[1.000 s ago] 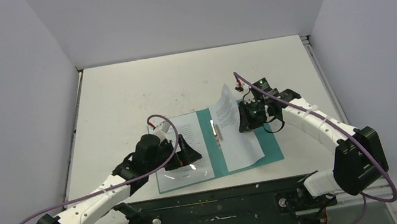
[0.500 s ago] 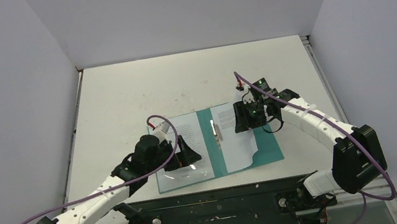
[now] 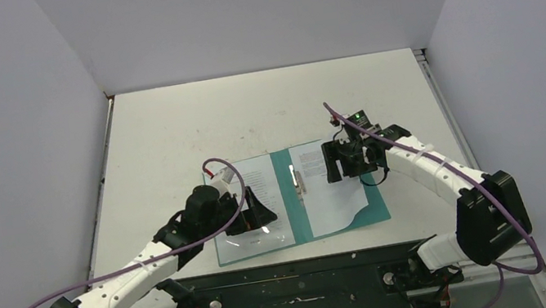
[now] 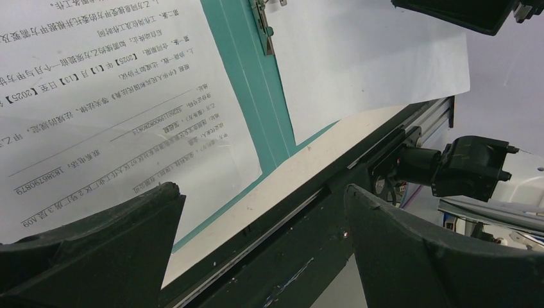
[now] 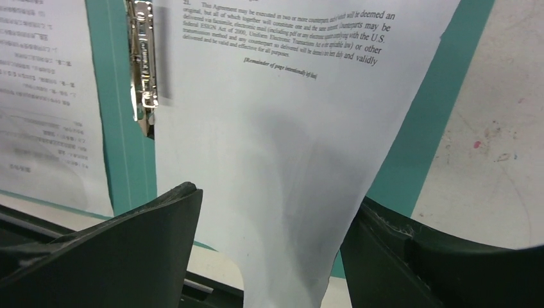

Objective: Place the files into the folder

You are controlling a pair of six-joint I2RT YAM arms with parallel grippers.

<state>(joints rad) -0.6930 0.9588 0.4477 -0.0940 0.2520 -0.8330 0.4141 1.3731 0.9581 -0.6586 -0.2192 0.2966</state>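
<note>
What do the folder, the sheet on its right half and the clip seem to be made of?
Folder: probably plastic, flat even teal with a shiny clear cover over the left sheet. Sheet: thin white paper, printed, bending softly at one end. Clip: likely metal, silver with bright glints.

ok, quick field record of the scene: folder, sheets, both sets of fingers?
folder: teal, open flat on table
metal clip: by the spine, on the right half
left sheet: printed, lies on the left half
right sheet: printed, lies on the right half, edge at the clip
left fingers: open, above left sheet
right fingers: open, right sheet between them, unclamped
</note>
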